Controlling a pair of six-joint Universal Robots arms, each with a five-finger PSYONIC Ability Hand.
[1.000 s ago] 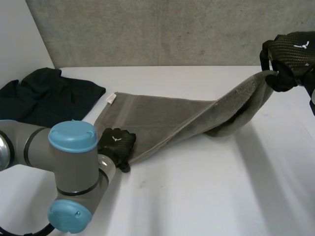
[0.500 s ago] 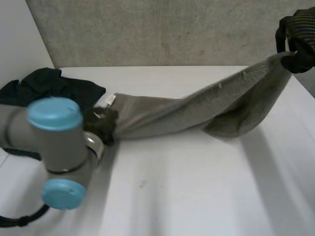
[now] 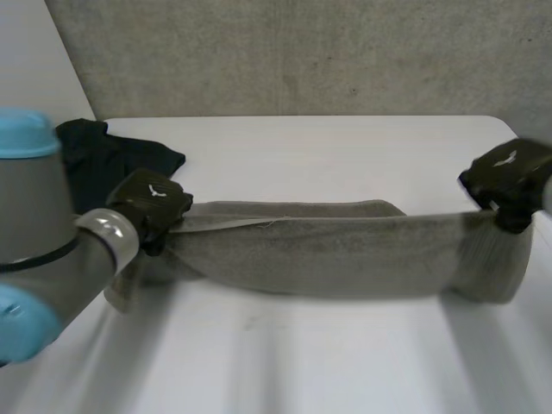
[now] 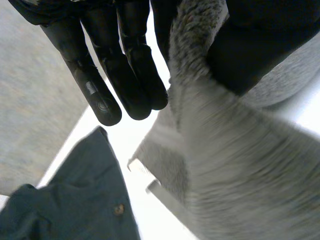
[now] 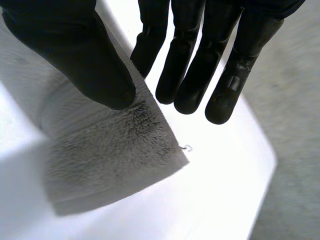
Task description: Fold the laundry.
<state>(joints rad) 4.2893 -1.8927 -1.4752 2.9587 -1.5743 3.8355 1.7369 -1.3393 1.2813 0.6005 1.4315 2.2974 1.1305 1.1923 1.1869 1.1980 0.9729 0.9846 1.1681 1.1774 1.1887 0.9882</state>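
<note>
A grey towel (image 3: 336,254) hangs stretched between my two hands above the white table (image 3: 328,354), sagging a little in the middle. My left hand (image 3: 148,205) pinches the towel's left end; in the left wrist view the towel (image 4: 235,165) runs between the thumb (image 4: 250,50) and the fingers (image 4: 125,75). My right hand (image 3: 504,177) holds the right end, which droops below it. In the right wrist view the thumb (image 5: 75,55) presses the towel's corner (image 5: 115,155) against the fingers (image 5: 200,60).
A dark garment (image 3: 112,159) lies crumpled at the table's back left, just behind my left hand; it has a button in the left wrist view (image 4: 85,205). A grey wall (image 3: 293,56) stands behind the table. The table's right edge is close to my right hand.
My left hand closed on the towel's left end and lifted it off the table. The right hand came down and the towel now hangs level between both hands.
</note>
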